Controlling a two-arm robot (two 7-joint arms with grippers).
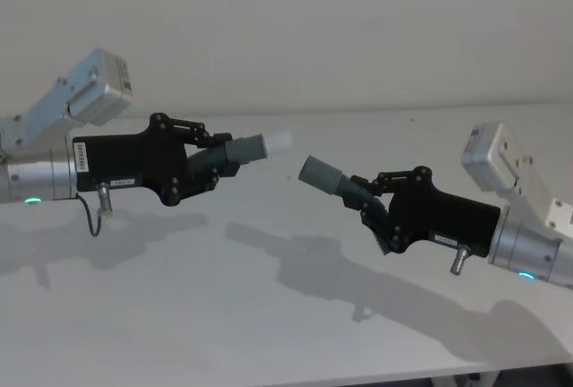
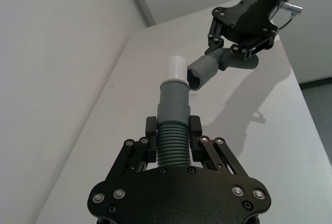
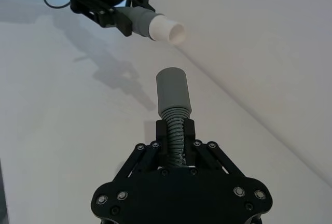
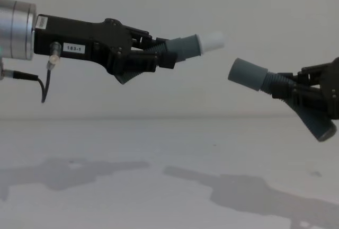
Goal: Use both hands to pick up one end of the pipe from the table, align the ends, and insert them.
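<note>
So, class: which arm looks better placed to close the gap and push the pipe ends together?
Probably left: the left gripper holds its white tip close to the open grey cuff; the right gripper holds that cuff lower, tilted upward.

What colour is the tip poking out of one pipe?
The tip is white, clearest in the right wrist view.

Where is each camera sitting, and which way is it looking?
Head: up high, looking down at the table; left gripper and right gripper reach in from the sides.
Chest: lower, looking across the table; both grippers seen from the side.
Left wrist: behind the left gripper, looking along its white-tipped hose.
Right wrist: behind the right gripper, looking along its grey-cuffed hose.
Shared: each wrist view shows the other gripper farther off, hose ends nearly facing, apart.
</note>
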